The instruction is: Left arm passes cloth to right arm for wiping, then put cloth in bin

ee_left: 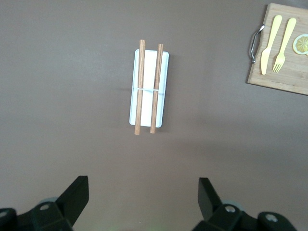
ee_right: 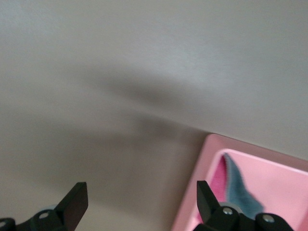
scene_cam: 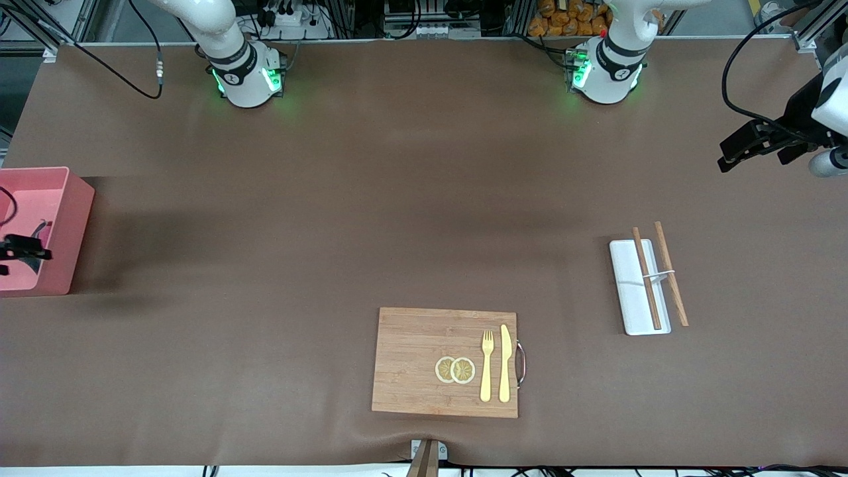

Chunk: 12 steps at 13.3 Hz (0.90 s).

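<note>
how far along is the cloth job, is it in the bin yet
Nearly finished, it seems. The cloth already lies in the pink bin, so the handover and wiping look done. The right gripper is open and empty at the bin's edge. The left gripper is open and empty above the table near the white tray with chopsticks. Probably only pulling the right arm away is left.

No readable text, label or number shows anywhere.

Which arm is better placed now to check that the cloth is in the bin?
The right arm: the right gripper hangs open over the bin, where the cloth already lies. The left gripper waits open at the left arm's end.
</note>
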### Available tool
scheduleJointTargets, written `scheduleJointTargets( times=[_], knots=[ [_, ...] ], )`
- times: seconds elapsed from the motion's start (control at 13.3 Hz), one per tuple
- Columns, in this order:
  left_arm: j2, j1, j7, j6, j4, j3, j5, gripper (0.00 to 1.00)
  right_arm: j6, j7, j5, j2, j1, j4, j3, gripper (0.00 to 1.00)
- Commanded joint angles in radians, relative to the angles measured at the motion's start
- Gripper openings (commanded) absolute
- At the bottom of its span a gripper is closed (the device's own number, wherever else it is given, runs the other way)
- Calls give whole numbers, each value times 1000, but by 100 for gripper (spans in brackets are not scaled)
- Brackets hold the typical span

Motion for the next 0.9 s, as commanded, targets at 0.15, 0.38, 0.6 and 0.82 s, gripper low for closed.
scheduleJointTargets(
  times=[0.15, 0.38, 0.6, 0.82],
  knots=[
    [-20, 2, -9, 2, -4, 3, 13, 100, -95, 329, 1, -60, 163, -43, 5, 100],
    [-20, 4, -5, 2, -7, 3, 13, 100, -130, 579, 8, -119, 266, -84, 46, 100],
    [-22, 4, 5, 2, -9, 3, 13, 100, -150, 800, 17, -140, 274, -98, 170, 100],
    [-22, 4, 5, 1, -13, 2, 13, 100, -169, 817, 17, -172, 271, -86, 215, 100]
  ],
)
